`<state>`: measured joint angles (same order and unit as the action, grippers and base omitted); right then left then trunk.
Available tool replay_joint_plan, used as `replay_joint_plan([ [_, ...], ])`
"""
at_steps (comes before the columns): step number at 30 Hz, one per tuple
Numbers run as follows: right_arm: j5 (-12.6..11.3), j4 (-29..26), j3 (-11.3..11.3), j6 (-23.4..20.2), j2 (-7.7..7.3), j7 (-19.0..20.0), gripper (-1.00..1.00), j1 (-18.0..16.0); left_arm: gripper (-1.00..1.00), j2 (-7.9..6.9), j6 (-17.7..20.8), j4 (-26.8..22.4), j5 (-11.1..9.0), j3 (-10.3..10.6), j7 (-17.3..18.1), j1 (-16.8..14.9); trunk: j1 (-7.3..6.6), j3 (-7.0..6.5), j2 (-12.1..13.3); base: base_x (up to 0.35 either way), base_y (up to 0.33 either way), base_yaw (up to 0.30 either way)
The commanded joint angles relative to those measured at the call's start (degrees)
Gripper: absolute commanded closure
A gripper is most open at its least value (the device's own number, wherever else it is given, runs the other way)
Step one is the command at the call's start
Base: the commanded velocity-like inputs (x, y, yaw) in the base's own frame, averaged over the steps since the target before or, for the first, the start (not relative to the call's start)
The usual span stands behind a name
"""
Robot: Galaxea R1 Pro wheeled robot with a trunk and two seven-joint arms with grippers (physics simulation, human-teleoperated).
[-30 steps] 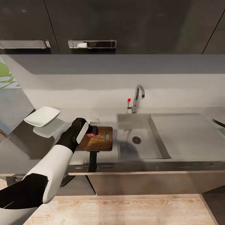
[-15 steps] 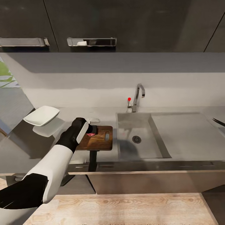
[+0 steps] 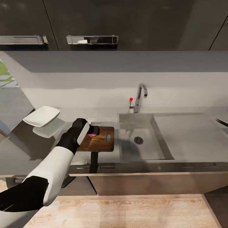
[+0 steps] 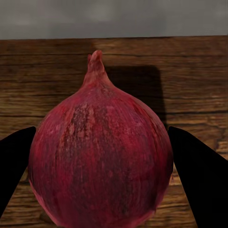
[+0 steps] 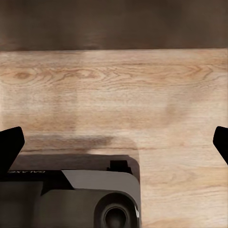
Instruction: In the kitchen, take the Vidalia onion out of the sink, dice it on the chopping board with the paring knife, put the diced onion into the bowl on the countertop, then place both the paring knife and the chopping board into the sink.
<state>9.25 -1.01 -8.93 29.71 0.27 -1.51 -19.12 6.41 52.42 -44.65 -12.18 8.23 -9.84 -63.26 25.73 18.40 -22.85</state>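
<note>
Left arm: your arm reaches forward and up from the lower left of the head view, white forearm, black wrist, ending over the far-left part of the chopping board [image 3: 100,143].

Left gripper [image 3: 92,132]: clenched around the Vidalia onion [image 4: 100,159]. In the left wrist view the two black fingers [image 4: 195,168] press against the bulb's flanks, one on each side, stem tip pointing away from the camera. Wood grain lies directly behind and under the bulb; whether it rests on the board or is just above it cannot be told.

Right gripper [image 5: 114,142]: fingertips spread wide at the two edges of the right wrist view, nothing between them. It points down at the pale wooden floor [image 5: 142,95], with part of your base [image 5: 90,197] in view.

Chopping board: flat on the countertop [image 3: 19,152], just left of the sink [image 3: 144,156], slot handle toward the basin.

Sink: basin with round drain, drainboard to its right, faucet [image 3: 141,96] behind.

Bowl [image 3: 41,116]: white, on the countertop well to the left of the board.

Paring knife [image 3: 222,122]: a dark pointed shape at the far right edge of the head view, beyond the drainboard.
</note>
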Motion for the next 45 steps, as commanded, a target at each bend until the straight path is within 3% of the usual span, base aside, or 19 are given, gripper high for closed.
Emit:
replay_joint_plan([
  [1,0.6,0.04,-0.49,0.17,0.0,-0.16,-1.0,-0.04,1.0,-0.06,0.2,1.94,-0.26,0.12,-0.53,-0.02,0.05,0.11,-0.06,0.0,0.0,0.0],
  [45,0.6,0.04,-0.55,0.18,-0.01,-0.16,-1.0,-0.04,1.0,0.0,0.22,1.41,-0.21,0.12,-0.53,-0.02,0.05,-1.63,-0.06,0.0,0.0,0.0],
])
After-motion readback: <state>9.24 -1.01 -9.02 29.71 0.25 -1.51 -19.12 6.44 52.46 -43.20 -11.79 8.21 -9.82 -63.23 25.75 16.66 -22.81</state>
